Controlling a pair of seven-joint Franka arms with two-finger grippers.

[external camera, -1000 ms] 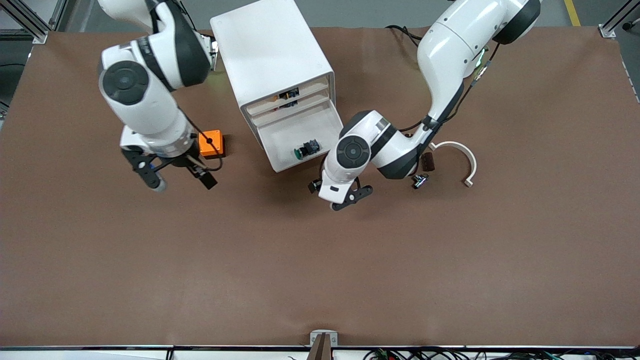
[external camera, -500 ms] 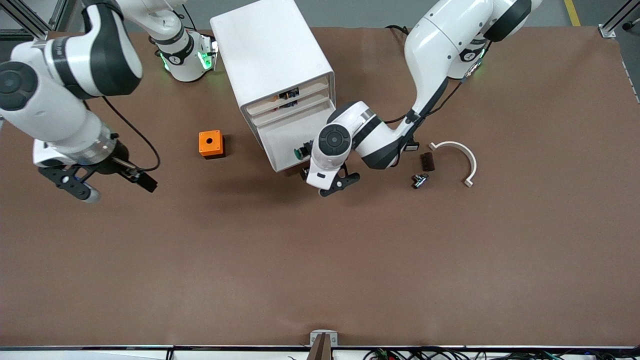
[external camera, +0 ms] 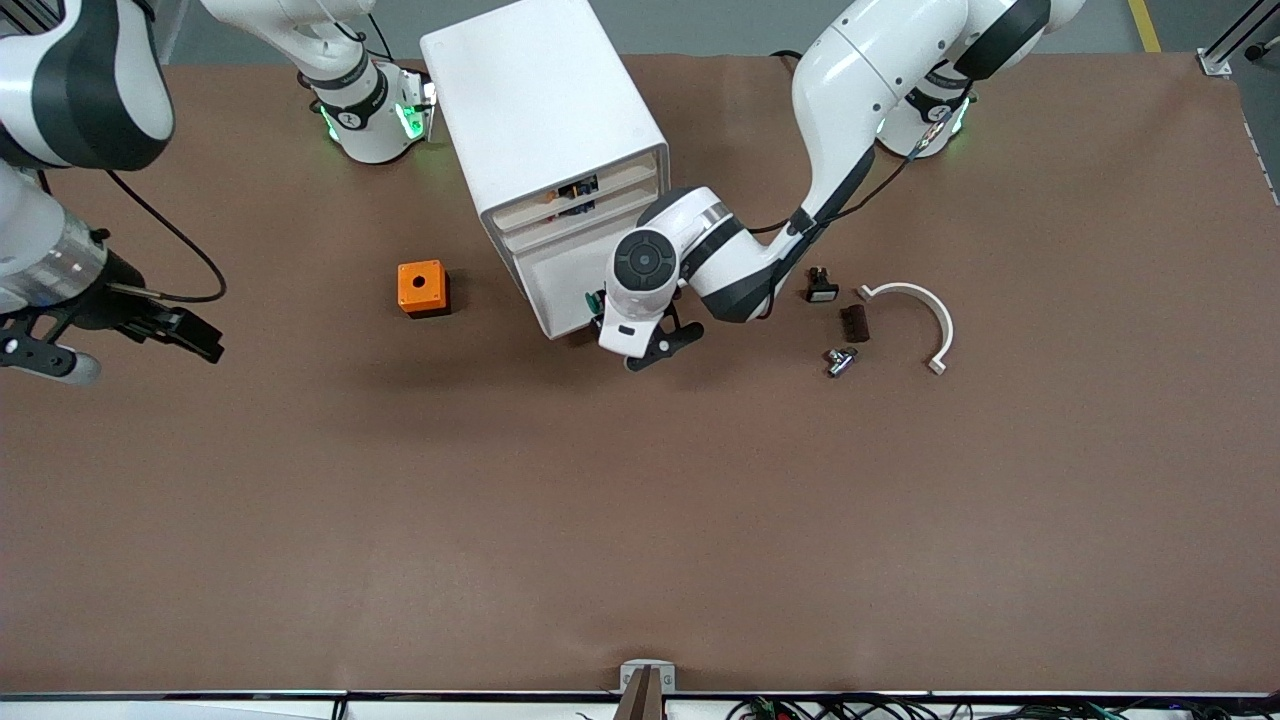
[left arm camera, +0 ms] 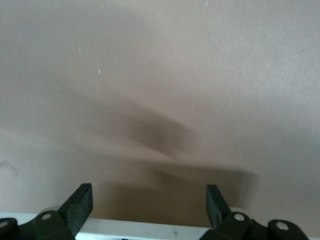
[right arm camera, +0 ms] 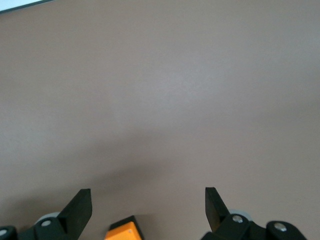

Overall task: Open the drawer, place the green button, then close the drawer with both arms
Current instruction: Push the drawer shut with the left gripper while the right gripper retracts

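lettering shows nowhere on cabinet (external camera: pixel 540 100) or orange box (external camera: pixel 422 288).

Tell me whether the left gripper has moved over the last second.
Yes. The left gripper has shifted toward the cabinet, from over bare table to right at the front edge of the open drawer, with its fingers open.

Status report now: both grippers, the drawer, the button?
Left gripper open, at the front edge of the pulled-out drawer. Right gripper open, still moving over bare table toward its own end. Button in the drawer, mostly hidden by the left arm.
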